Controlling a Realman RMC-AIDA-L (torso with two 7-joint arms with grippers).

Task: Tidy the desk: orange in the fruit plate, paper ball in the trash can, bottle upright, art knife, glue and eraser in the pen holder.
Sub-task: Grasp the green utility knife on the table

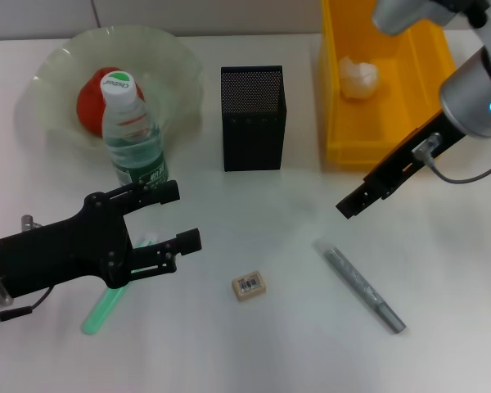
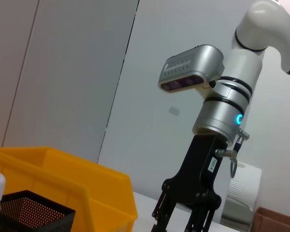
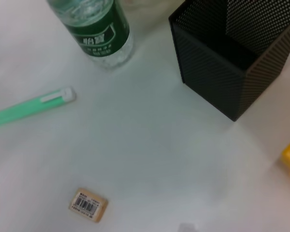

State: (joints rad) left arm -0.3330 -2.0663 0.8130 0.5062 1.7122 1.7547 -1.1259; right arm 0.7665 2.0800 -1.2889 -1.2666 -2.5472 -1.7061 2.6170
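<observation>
The bottle (image 1: 132, 135) stands upright in front of the fruit plate (image 1: 176, 61), and the orange (image 1: 90, 102) lies in that plate. My left gripper (image 1: 181, 216) is open just in front of the bottle and holds nothing. It covers part of a green glue stick (image 1: 102, 311) (image 3: 34, 107). The eraser (image 1: 250, 285) (image 3: 88, 205) lies on the table. A grey pen-shaped art knife (image 1: 360, 286) lies to its right. The paper ball (image 1: 358, 78) rests in the yellow trash can (image 1: 344, 151). My right gripper (image 1: 349, 205) (image 2: 180, 224) hangs open and empty above the table in front of the trash can.
The black mesh pen holder (image 1: 254, 123) (image 3: 217, 72) stands between the plate and the trash can. From above I see nothing inside it. White tabletop (image 1: 254, 213) lies between the pen holder and the eraser.
</observation>
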